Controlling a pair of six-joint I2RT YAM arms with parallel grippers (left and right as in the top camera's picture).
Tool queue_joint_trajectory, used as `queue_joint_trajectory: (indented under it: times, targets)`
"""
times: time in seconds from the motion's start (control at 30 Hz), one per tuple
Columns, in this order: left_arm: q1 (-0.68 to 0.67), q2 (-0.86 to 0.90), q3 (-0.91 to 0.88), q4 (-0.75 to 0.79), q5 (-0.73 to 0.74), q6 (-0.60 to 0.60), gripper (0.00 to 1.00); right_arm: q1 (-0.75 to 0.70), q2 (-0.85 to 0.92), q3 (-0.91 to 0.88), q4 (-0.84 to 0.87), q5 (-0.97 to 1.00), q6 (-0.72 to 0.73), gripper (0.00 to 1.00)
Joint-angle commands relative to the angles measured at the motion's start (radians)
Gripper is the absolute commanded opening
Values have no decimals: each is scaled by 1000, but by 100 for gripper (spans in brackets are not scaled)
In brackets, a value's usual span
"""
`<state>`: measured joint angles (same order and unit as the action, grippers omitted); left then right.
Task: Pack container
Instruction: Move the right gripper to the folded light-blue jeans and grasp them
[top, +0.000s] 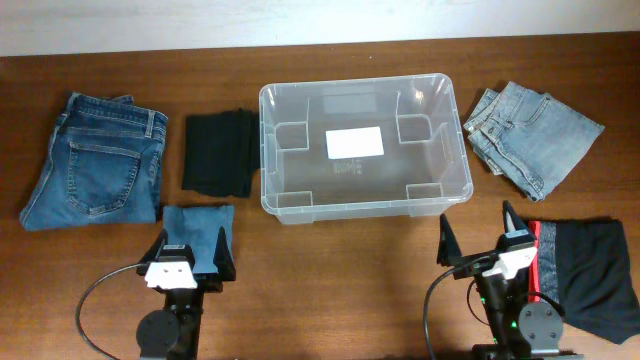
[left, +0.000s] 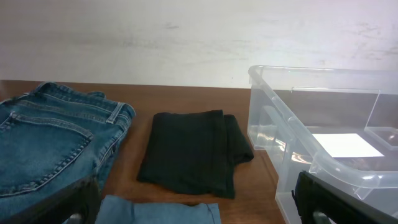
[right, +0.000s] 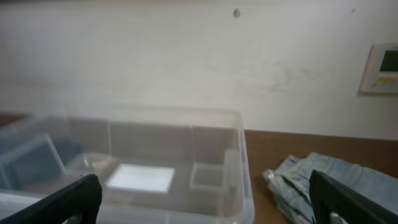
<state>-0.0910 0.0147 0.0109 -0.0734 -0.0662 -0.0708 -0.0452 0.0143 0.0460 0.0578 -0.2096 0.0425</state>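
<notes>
The clear container (top: 352, 83) sits mid-desk by the far edge, a folded black garment (top: 218, 152) just beside its left wall. The left gripper (top: 192, 252) is wide open, holding nothing, over a folded blue cloth (top: 200, 218) near the front edge. The right gripper (top: 478, 242), wide open and empty, is beside a red-striped black garment (top: 590, 275) at the front right corner.

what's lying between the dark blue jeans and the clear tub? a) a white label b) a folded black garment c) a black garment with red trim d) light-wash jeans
b: in the overhead view a folded black garment lies on the table between the dark blue jeans and the container.
</notes>
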Motion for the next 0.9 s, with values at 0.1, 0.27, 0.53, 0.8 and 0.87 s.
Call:
queue_joint_trajectory:
  times: [0.1,0.27,0.53,0.8,0.87]
  targets:
    - [5,-8,-2,-6,8,16,100,-9,117,293,-151,109,154,99]
    - [5,-8,-2,-6,8,16,99,-31,356,583,-318,169,98,99]
    - [5,-8,-2,-6,8,16,99,-191,801,1053,-627,128,35,99]
    - [5,-8,-2,-6,8,16,100,-504,1149,1341,-765,-176,42,98]
    - [5,-8,-2,-6,8,16,99,-557,1191,1343,-766,-225,44,98]
